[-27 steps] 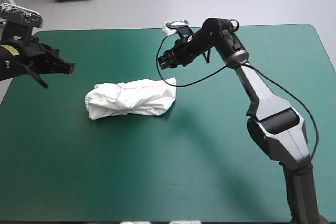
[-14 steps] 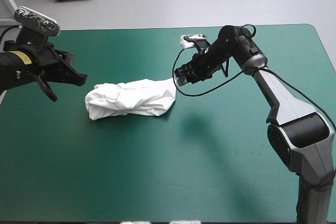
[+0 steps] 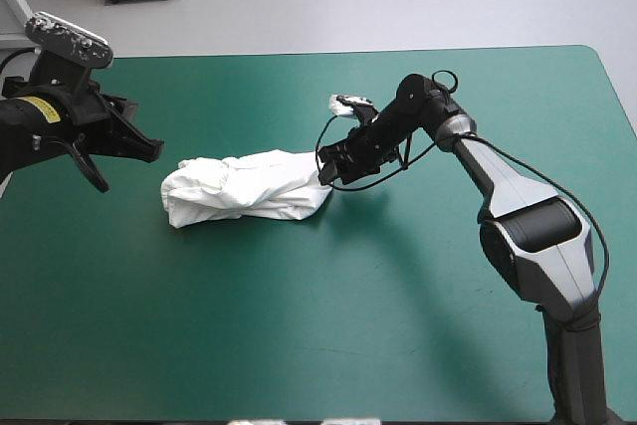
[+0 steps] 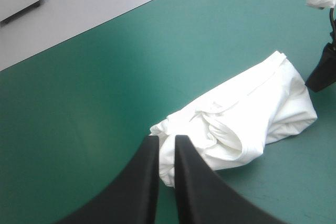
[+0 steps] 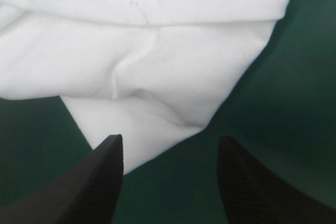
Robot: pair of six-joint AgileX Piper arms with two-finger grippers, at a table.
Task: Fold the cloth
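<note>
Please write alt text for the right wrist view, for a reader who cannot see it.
The right gripper is open, its two black fingers apart, right at a corner of the white T-shirt. The T-shirt lies in folds on the teal-green cover.

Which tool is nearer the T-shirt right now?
Right. The right tool sits at one end of the T-shirt, a corner just ahead of its open fingers; the left tool hangs clear of the other end.

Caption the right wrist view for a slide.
Open right gripper poised before a corner of the white T-shirt on the teal-green cover.
</note>
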